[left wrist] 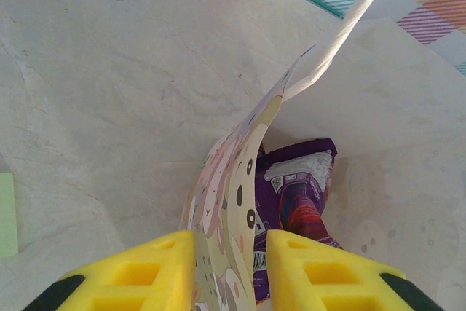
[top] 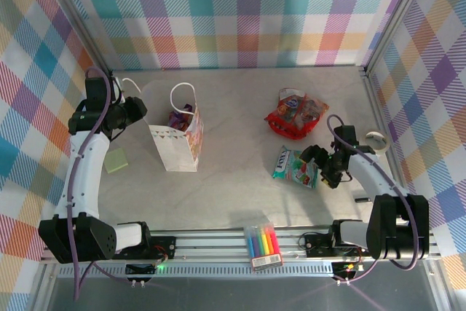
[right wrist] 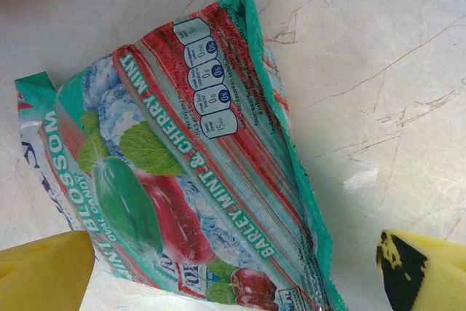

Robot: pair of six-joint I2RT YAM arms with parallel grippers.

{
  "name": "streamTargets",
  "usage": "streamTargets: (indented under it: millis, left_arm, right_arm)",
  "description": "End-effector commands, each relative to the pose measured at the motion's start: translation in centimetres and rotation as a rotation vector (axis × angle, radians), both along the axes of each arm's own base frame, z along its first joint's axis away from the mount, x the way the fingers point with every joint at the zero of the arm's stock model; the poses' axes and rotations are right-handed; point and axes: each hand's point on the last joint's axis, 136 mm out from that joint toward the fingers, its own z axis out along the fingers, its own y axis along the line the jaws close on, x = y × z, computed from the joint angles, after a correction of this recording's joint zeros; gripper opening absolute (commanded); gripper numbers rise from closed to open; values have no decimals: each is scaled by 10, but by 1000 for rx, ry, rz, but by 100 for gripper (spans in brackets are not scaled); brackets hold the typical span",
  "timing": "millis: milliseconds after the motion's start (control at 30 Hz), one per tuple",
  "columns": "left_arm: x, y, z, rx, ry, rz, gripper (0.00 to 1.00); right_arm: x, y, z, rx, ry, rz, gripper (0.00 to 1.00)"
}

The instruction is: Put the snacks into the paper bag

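L gripper point(left wrist: 229, 244) stands part open at one wall of the 1 paper bag point(top: 177, 148), upright at left; 1 purple packet point(left wrist: 298, 187) inside. R gripper point(right wrist: 233, 274), jaws wide, straddles 1 teal packet point(right wrist: 182, 180). Red-orange heap point(top: 293, 116) nearby: count unclear.

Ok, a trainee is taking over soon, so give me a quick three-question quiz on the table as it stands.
1. True or false: the right gripper is shut on the teal-and-white plastic mint candy packet.
2. What lies inside the small white cartoon-print paper bag? A. a purple plastic snack packet. B. a pack of marker pens. C. a red snack packet.
3. What is the left gripper pinching?
Key: 1 false, its jaws stand open over the packet. 2 A. 3 nothing, its jaws stand part open at the paper bag's side wall.
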Motion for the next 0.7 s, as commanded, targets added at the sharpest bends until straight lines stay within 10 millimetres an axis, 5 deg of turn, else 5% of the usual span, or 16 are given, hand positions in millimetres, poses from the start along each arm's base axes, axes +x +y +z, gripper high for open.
streamTargets:
  millis: [0, 667]
  left_arm:
    - [-2, 0, -6, -1, 14, -10, 32]
    - [-1, -1, -10, -4, 26, -10, 33]
  right_arm:
    - [2, 1, -5, 18, -26, 4, 100]
    - [6, 17, -21, 112, -33, 43, 97]
